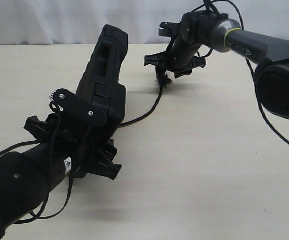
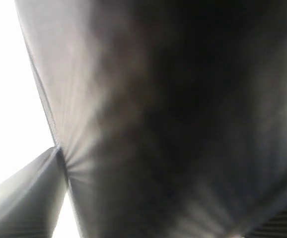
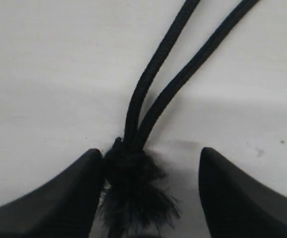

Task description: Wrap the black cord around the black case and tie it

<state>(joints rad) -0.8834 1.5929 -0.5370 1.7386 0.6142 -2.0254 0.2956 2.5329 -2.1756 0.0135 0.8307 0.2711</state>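
Note:
The black case (image 1: pixel 104 65) stands tilted up on edge at the left of the beige table (image 1: pixel 209 165). My left gripper (image 1: pixel 95 135) is shut on its near end. In the left wrist view the case (image 2: pixel 183 99) fills the frame as a dark blur, hiding the jaws. The black cord (image 1: pixel 152 107) runs from under the case to the far middle. There my right gripper (image 1: pixel 165 71) hangs low over its frayed tuft. In the right wrist view two strands of cord (image 3: pixel 153 74) meet at the knotted tuft (image 3: pixel 133 193). That tuft lies between the open jaws of the right gripper (image 3: pixel 152 158), against one finger.
A white backdrop (image 1: pixel 59 20) closes the far side of the table. Thin arm wires (image 1: pixel 274 130) hang from the right arm, and another wire (image 1: pixel 59 200) loops below the left arm. The right arm reaches in from the right edge.

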